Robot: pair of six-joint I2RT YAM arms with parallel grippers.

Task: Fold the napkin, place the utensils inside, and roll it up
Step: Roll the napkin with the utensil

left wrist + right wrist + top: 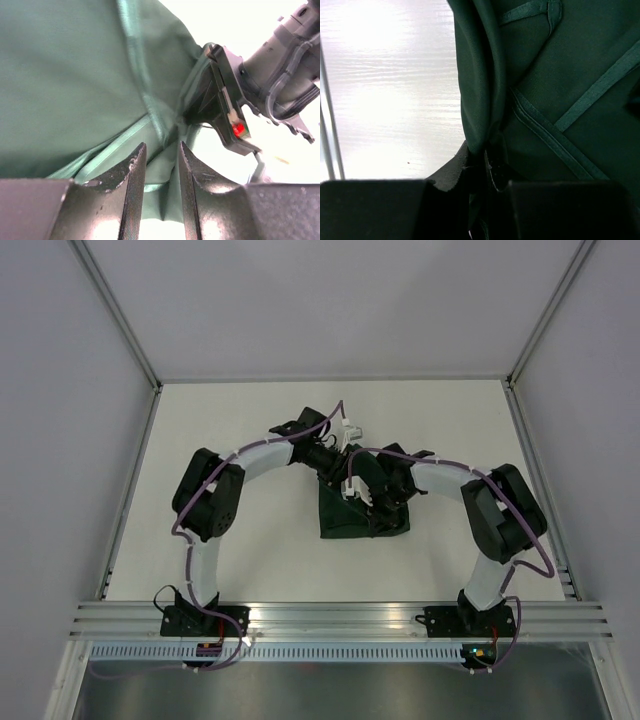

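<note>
Folding step: right end effector (482, 160) pinches the napkin (365, 520); left end effector (161, 150) sits half open, empty. Next, lay the fold flat.

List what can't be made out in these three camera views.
- Left wrist view: the napkin runs off the top and left edges, so its full shape is cut off.
- Right wrist view: the right gripper sits in deep shadow, and its hold on the napkin fold is hard to see.
- Top view: the left arm and right arm cover the napkin's upper part. No utensils show in any view.
</note>
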